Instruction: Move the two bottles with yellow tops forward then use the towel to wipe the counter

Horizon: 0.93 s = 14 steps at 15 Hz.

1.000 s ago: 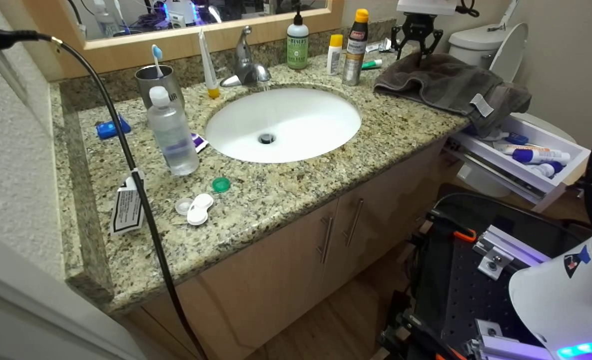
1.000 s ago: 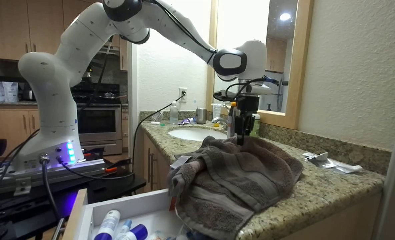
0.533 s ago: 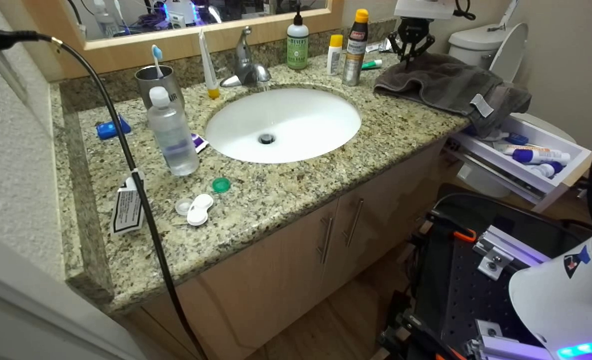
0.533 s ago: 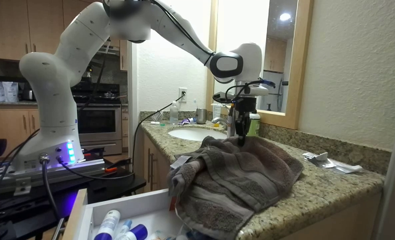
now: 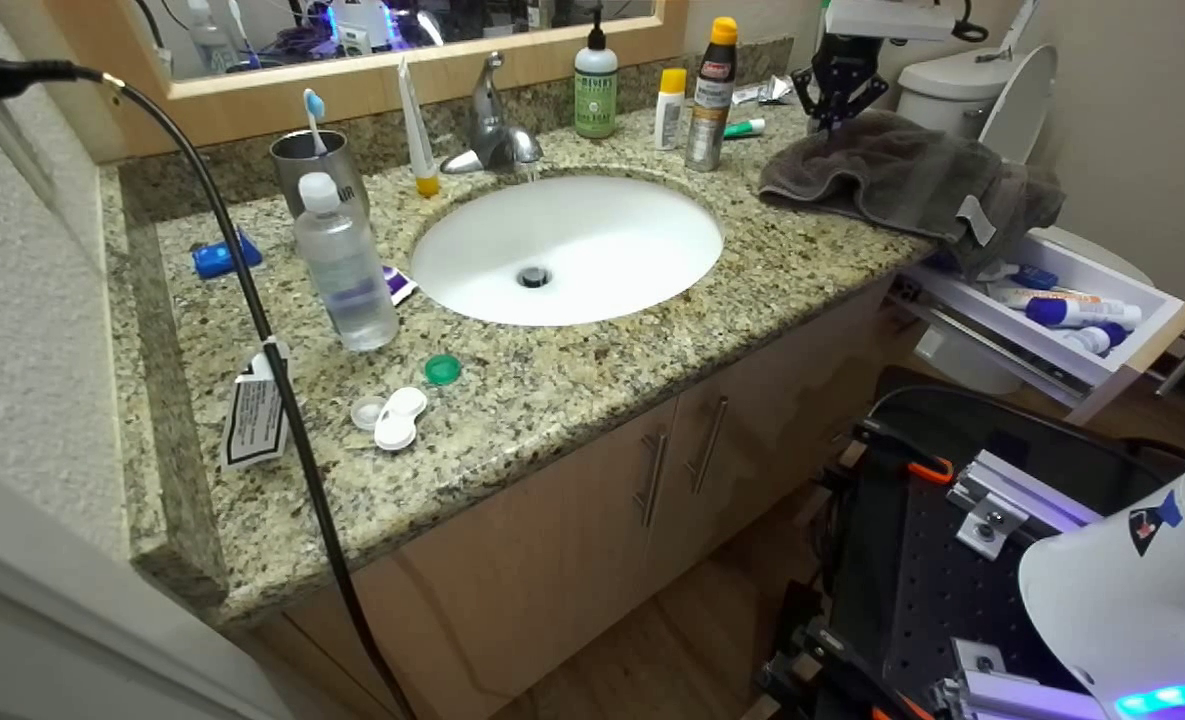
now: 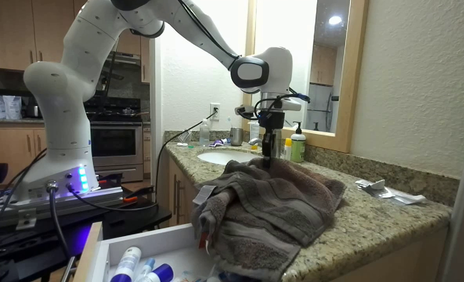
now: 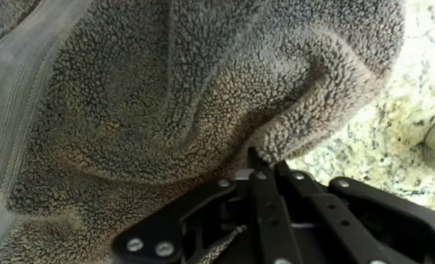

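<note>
The grey towel is lying bunched at the toilet end of the counter, one part hanging over the edge toward the open drawer. The gripper is pinching a small fold of the towel, its jaws standing nearly together on it. That bite is looking shallow, so a hard drag would be risking a slip, and the hanging part would be threatening to catch on the drawer. The tall can and the smaller bottle, both yellow-topped, are standing upright near the towel, so a wide sweep would probably be toppling the can. Speckled stone is surrounding the sink, and across it from the towel a green cap and a lens case are lying. A mirror is hanging above; a stove is showing behind the arm.
</note>
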Motion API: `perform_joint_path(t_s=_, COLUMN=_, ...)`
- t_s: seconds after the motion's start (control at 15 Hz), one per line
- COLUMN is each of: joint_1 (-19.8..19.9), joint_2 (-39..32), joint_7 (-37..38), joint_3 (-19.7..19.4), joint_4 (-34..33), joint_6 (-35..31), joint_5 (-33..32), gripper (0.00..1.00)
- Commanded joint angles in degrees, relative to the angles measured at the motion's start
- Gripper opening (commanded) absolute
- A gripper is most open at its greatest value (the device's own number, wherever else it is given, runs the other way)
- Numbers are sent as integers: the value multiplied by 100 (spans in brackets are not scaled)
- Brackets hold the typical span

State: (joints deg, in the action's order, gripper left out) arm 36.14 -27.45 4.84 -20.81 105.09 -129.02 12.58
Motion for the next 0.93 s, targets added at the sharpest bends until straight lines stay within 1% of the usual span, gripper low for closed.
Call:
perform_joint_path(t_s=0.0, joint_1=17, joint_2=537, joint_7=-550, joint_3=60, joint_4=684, joint_6=-63, joint_5=-13, gripper=1)
perform_joint_path(t_s=0.27, joint_1=-118, joint_2=973, joint_7=-1007, joint_3=61, joint_4=1152, joint_6=-68, joint_5=-97, gripper=1)
perform_joint_path(t_s=0.47, joint_1=-386, joint_2=1448, joint_7=-1277, joint_3=37, joint_4=1597, joint_6=-130, joint_5=-331, gripper=1)
perform_joint_path(t_s=0.73, joint_1=-776, joint_2=1929, joint_7=-1383, joint_3=-41, joint_4=2009, joint_6=-6, joint_5=-748, gripper=1)
perform_joint_path(t_s=0.87, joint_1=-897, joint_2=2060, joint_7=-1372, joint_3=-68, joint_4=2095, joint_6=151, joint_5=-1007, gripper=1)
